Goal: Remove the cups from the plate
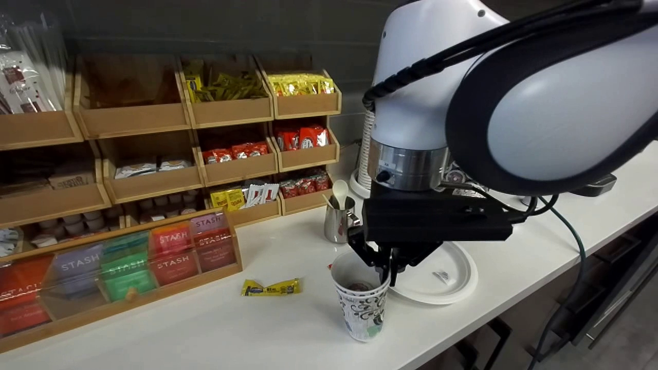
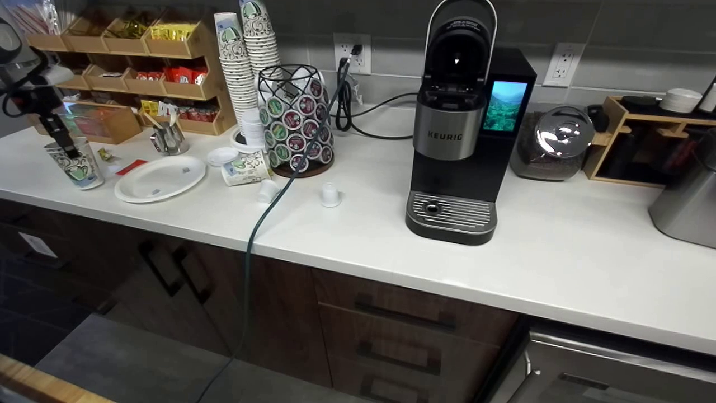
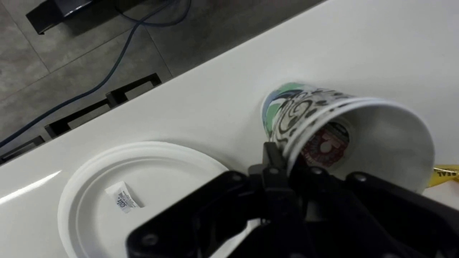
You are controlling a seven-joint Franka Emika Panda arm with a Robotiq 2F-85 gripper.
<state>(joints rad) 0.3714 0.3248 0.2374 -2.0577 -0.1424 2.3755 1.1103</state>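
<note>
Two nested white paper cups with dark swirls and a green-blue leaf emblem show in both exterior views (image 1: 362, 313) (image 2: 84, 169) and in the wrist view (image 3: 292, 111). They are upright, beside the plate. I cannot tell whether their base touches the counter. My gripper (image 1: 389, 271) (image 2: 68, 150) (image 3: 287, 161) is shut on their rim, with one finger outside and one inside. A coffee pod with a red lid (image 3: 326, 143) lies inside the upper cup. The round white plate (image 1: 467, 282) (image 2: 124, 191) (image 3: 68, 211) bears a salt packet (image 1: 442, 277) (image 3: 122, 197) and no cup.
A yellow mustard packet (image 1: 271, 288) and a steel pitcher (image 1: 336, 226) lie behind the cups. A tea box (image 1: 128, 267) stands to one side. A tipped patterned cup (image 2: 245, 169), a pod rack (image 2: 296, 126) and cup stacks (image 2: 238, 78) stand past the plate. The counter's front edge is near.
</note>
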